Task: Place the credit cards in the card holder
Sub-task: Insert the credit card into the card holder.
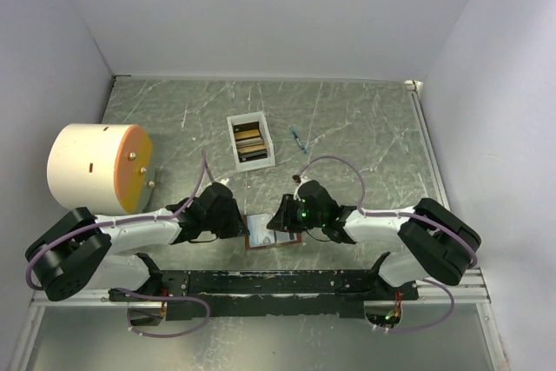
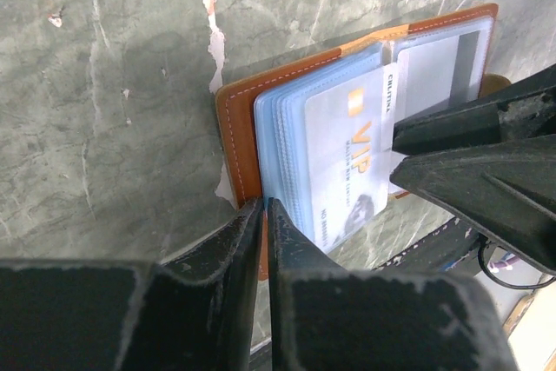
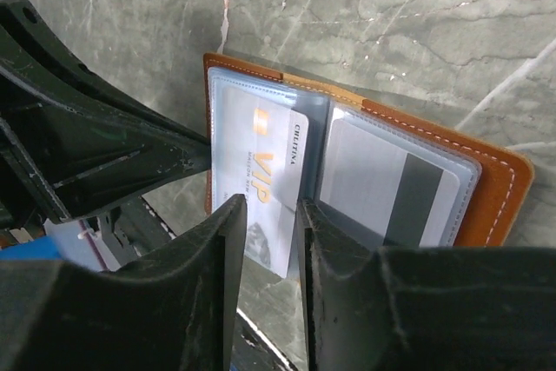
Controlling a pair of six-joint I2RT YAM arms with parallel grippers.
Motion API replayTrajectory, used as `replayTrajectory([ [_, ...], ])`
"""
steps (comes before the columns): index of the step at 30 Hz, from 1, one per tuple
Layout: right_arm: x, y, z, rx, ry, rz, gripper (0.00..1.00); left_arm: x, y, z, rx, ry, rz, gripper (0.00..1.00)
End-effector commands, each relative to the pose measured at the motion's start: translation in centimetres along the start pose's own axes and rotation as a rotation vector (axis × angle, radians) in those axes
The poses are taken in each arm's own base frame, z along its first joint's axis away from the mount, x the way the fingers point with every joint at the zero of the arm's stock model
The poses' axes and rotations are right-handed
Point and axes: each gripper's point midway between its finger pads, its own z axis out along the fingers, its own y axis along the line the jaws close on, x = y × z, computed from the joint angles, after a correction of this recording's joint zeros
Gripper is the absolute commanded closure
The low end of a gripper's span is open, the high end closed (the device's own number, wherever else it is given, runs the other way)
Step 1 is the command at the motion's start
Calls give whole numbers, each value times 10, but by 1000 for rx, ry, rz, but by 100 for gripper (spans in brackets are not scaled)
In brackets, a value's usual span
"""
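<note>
Step in hand: seating a card in a pocket. The card holder (image 1: 274, 234) lies opened flat on the counter (image 1: 365, 128), on the near side of the white box (image 1: 234, 142), toward the arm bases. The left gripper (image 2: 265, 215) is closed on the holder's stitched leather edge and appears to pin it in place. The right gripper (image 3: 271, 206) stands with its jaws partly apart, straddling the projecting end of the pale VIP card (image 3: 261, 162); whether either finger bears on the card cannot be determined. The VIP card sits only part-way inside its clear pocket. The next move probably calls for a straight push along the pocket's length while the left gripper holds the cover steady, since a skewed push could buckle the sleeve. The holder is tan-brown leather with pale stitching and a stack of blue-tinted clear sleeves. One sleeve already contains a striped card (image 3: 391, 188). More credit cards (image 1: 249, 141) stand inside the white box.
</note>
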Motion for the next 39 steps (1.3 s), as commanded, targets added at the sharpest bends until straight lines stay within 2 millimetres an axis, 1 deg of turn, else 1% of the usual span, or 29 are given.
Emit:
replayTrajectory([
  [1,-1,15,3,-66,4,-17,73,7,19,0,-95,25,26,80],
  [3,1,16,4,-69,9,-14,78,4,20,0,-111,18,34,79],
  [6,4,15,6,-74,22,-10,83,-1,19,-2,-126,6,45,78],
  [11,5,13,6,-54,31,-16,85,-8,17,-5,-120,-8,35,78],
  [13,5,7,4,-14,32,-23,85,-10,14,-7,-114,-15,30,78],
  [16,-1,3,-2,26,7,-39,85,-14,5,-14,-76,-37,16,73],
  [18,-4,2,-5,43,-6,-46,86,-18,-3,-19,-40,-57,4,71],
  [22,-4,1,-4,51,-2,-47,88,-23,-15,-26,20,-85,-14,67],
  [25,-2,4,-2,27,6,-38,89,-23,-24,-28,77,-93,-23,61],
  [30,-1,5,3,27,22,-34,90,-19,-24,-26,109,-90,-45,56],
  [35,5,5,6,22,48,-26,90,-16,-20,-22,106,-78,-55,56],
  [39,7,4,8,26,55,-26,90,-19,-22,-23,124,-84,-61,56],
])
